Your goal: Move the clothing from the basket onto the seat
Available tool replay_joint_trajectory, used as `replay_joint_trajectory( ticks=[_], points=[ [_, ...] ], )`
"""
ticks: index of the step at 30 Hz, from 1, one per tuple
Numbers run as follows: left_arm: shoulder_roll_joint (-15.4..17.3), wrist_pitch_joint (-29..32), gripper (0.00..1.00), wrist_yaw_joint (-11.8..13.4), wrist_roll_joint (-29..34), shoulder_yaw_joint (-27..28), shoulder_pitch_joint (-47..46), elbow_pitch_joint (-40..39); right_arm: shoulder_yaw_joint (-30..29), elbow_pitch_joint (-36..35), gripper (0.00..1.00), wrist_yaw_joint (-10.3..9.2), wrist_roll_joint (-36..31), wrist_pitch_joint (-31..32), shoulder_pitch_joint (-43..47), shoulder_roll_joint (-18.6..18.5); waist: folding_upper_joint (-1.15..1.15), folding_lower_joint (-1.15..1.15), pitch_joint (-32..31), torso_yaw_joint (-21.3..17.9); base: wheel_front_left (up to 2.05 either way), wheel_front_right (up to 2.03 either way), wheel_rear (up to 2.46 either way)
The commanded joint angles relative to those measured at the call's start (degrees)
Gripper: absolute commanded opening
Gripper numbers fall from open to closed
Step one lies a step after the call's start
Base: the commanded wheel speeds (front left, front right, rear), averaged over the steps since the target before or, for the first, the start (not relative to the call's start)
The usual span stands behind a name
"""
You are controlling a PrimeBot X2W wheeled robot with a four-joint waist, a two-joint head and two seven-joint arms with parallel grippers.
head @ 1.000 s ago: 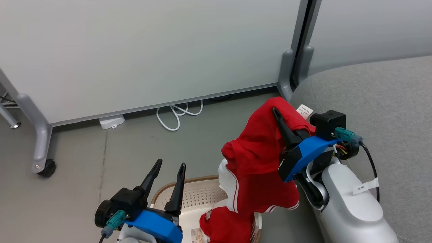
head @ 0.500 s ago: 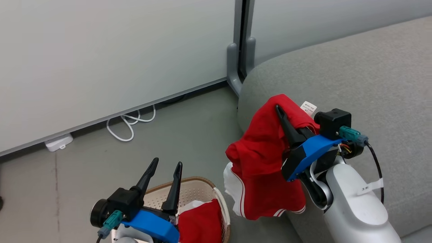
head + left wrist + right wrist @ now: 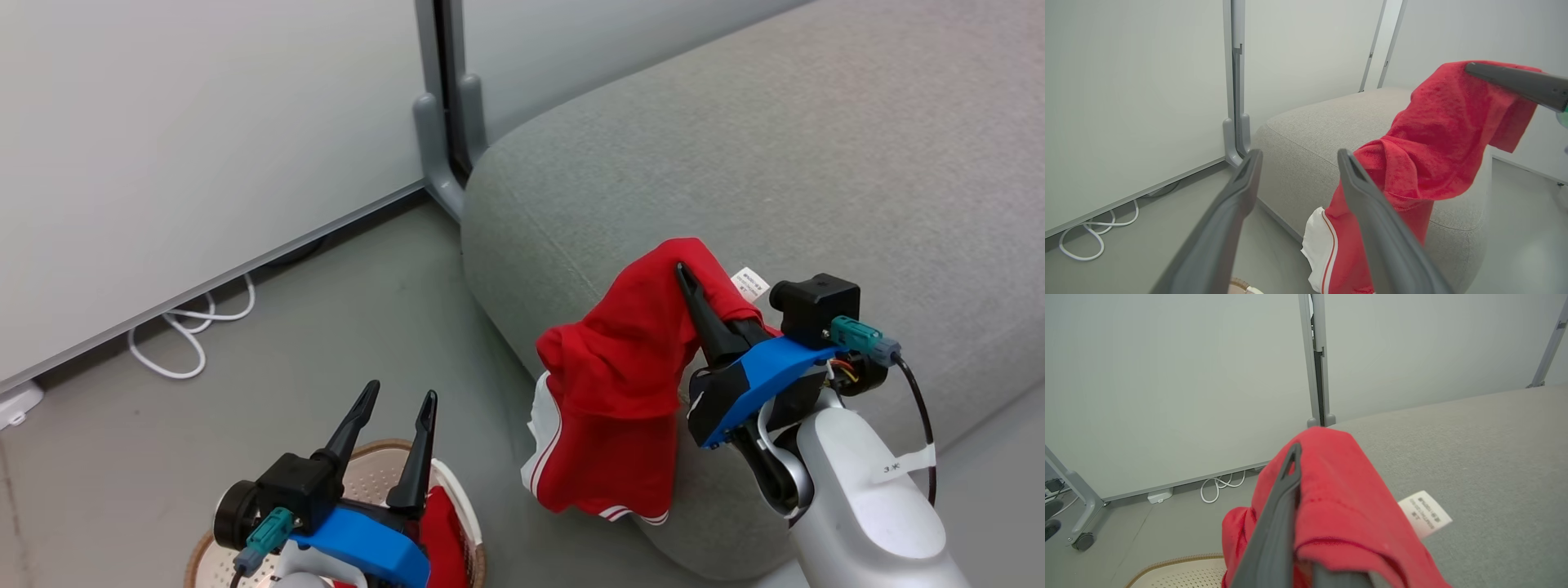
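A red garment (image 3: pixel 629 384) with white trim hangs from my right gripper (image 3: pixel 690 276), which is shut on it; one dark finger lies on top of the cloth and the other is hidden under it. The cloth dangles beside the rounded corner of the grey seat (image 3: pixel 735 163). In the right wrist view the garment (image 3: pixel 1339 498) and its white label show behind and beside the gripper's finger above the seat (image 3: pixel 1474 449). My left gripper (image 3: pixel 400 396) stands open above the cream basket (image 3: pixel 369 483), which holds another red garment (image 3: pixel 441 531). The left wrist view shows its fingers apart (image 3: pixel 1299 157) and the hanging garment (image 3: pixel 1433 134).
White partition panels stand behind, joined at a grey post with a foot (image 3: pixel 441 163) close to the seat's corner. A white cable (image 3: pixel 188 335) lies coiled on the grey floor by the wall. A castor leg (image 3: pixel 1084 541) stands far left in the right wrist view.
The head camera has swung right, so the seat takes more of the picture and the basket sits lower left. My right gripper still holds the red garment, which now hangs by the seat's corner.
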Motion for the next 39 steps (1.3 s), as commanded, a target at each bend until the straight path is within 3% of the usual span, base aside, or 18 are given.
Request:
replay_joint_trajectory(
  ticks=[1,9,21,28,33,39],
  points=[
    [0.2,-0.3,1.00,-0.1,0.0,0.4,-0.6,0.1,0.0,-0.4,0.00,0.03,0.0,-0.2,0.4,0.1,0.00,0.00,0.2,-1.2,0.00,0.00,0.00],
    [0.1,-0.3,1.00,-0.1,0.1,0.2,-0.3,0.2,0.1,-0.8,0.00,0.03,0.3,-0.2,1.1,0.2,0.00,0.00,0.5,-3.1,0.00,0.00,0.00],
    [1.0,-0.3,1.00,-0.1,0.7,-0.1,-1.8,-0.7,-3.1,-2.1,0.00,0.03,-0.7,0.4,-2.6,-0.2,0.00,0.00,3.6,-1.8,0.00,0.00,0.00],
    [3.4,-0.3,1.00,-0.1,2.3,-0.3,-5.2,-2.6,-9.7,-4.9,0.00,0.03,-1.3,5.1,-15.1,-4.9,0.00,0.00,11.4,-0.1,0.00,0.00,0.00],
    [6.1,-0.3,1.00,-0.1,3.6,-0.7,-9.6,-4.8,-18.8,-5.1,0.00,0.03,1.6,8.8,-25.8,-9.1,0.00,0.00,19.6,1.3,0.00,0.00,0.00],
    [9.0,-0.3,1.00,-0.1,4.5,-2.4,-15.5,-7.5,-28.2,-4.5,0.00,0.03,0.4,10.5,-35.5,-16.2,0.00,0.00,28.8,4.4,0.00,0.00,0.00]
  ],
)
